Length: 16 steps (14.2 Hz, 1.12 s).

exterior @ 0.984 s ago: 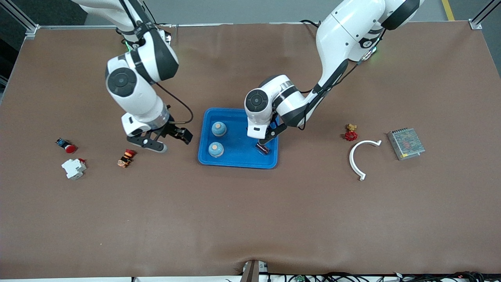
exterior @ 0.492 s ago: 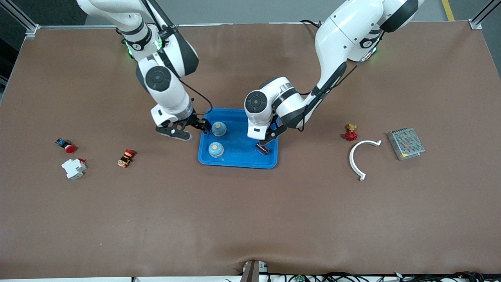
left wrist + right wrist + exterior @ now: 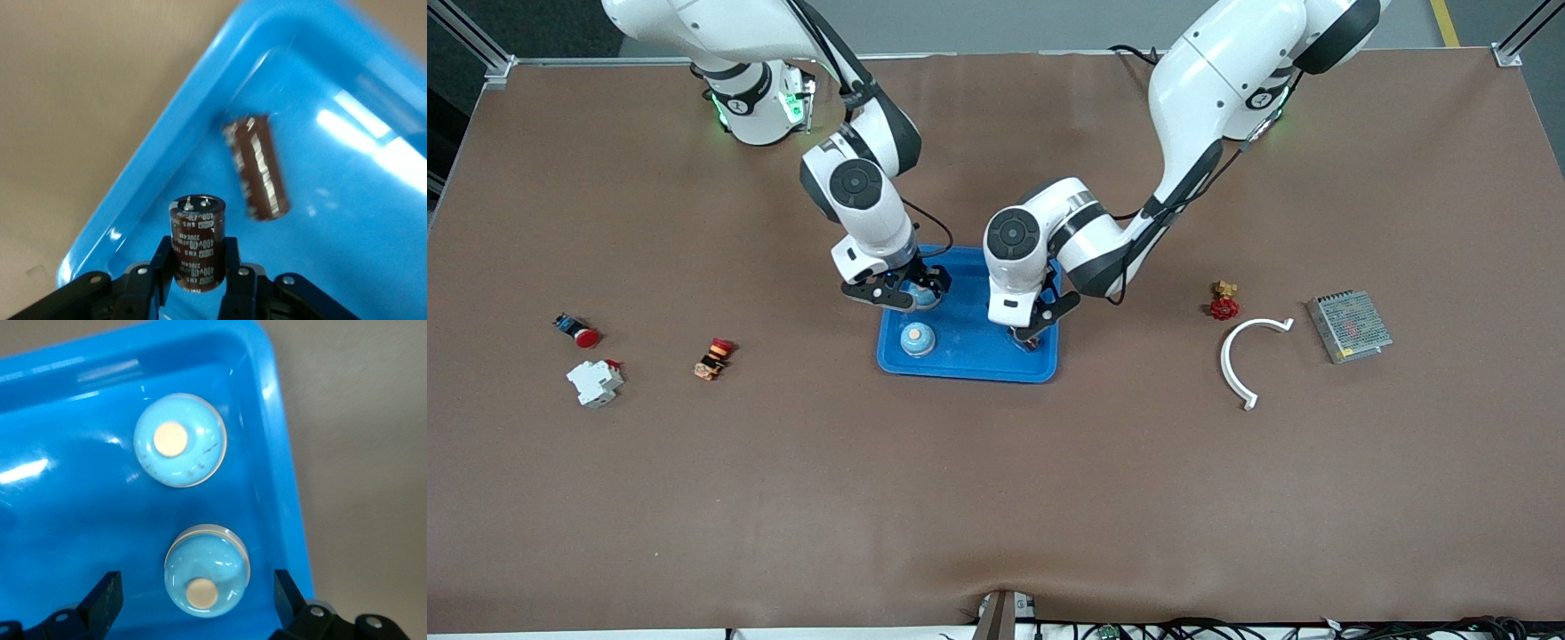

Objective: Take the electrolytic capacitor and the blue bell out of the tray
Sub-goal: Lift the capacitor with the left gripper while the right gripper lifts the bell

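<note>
A blue tray lies mid-table. My left gripper is low in the tray's corner toward the left arm's end, shut on a brown capacitor that stands upright between its fingers. A second brown capacitor lies flat on the tray floor beside it. Two pale blue bells with tan buttons sit in the tray toward the right arm's end. My right gripper hangs open over the bell farther from the front camera, one finger on each side, not touching. The nearer bell stands free.
Toward the right arm's end lie a red push button, a white breaker and a small orange-and-red part. Toward the left arm's end lie a red valve, a white curved piece and a grey power supply.
My right arm swung from over the bare table near the orange part to the tray, ending over a bell. My left gripper closed on the capacitor.
</note>
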Motion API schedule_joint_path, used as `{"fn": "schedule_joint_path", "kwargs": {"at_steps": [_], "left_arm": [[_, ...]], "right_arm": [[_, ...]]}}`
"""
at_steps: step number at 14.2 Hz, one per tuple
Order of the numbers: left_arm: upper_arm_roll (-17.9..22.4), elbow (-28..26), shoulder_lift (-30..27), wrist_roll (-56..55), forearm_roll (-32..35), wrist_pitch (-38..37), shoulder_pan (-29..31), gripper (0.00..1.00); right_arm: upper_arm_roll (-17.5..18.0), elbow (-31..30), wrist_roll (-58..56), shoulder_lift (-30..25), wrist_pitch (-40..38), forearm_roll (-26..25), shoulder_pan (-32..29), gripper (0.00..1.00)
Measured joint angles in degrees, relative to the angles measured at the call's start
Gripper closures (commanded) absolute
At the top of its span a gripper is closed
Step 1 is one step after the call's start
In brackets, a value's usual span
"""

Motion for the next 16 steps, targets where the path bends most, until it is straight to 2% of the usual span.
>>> {"fn": "schedule_joint_path", "kwargs": {"at_steps": [3,6,7,9,10,12,16], "left_arm": [[0.18,0.68,-2.93,2.08,0.28,-1.03,2.47,1.00],[0.26,0.85,-7.07,9.29,0.32,-6.33,7.02,1.00],[0.27,0.79,-8.09,11.97,0.32,-8.78,8.73,1.00],[0.35,0.25,-8.86,15.28,0.32,-12.24,11.77,1.00],[0.40,-0.40,-8.86,16.39,0.32,-13.16,13.29,1.00],[0.50,-2.51,-8.75,17.81,0.35,-13.42,16.44,1.00],[0.57,-5.68,-7.28,18.36,2.09,-11.85,21.51,1.00]], "right_arm": [[-0.15,0.05,0.13,2.44,2.51,0.00,0.92,0.00],[-0.19,0.14,0.18,3.24,2.98,-0.01,1.35,0.00],[-0.20,0.16,0.18,3.24,2.98,-0.04,1.36,0.09],[-0.22,0.20,0.18,3.24,2.98,-0.15,1.38,0.47],[-0.22,0.22,0.18,3.24,2.98,-0.34,1.40,0.62],[-0.22,0.24,0.18,3.24,2.99,-0.63,1.43,1.00],[-0.25,0.36,0.18,3.25,2.91,-0.78,1.45,1.00]]}}
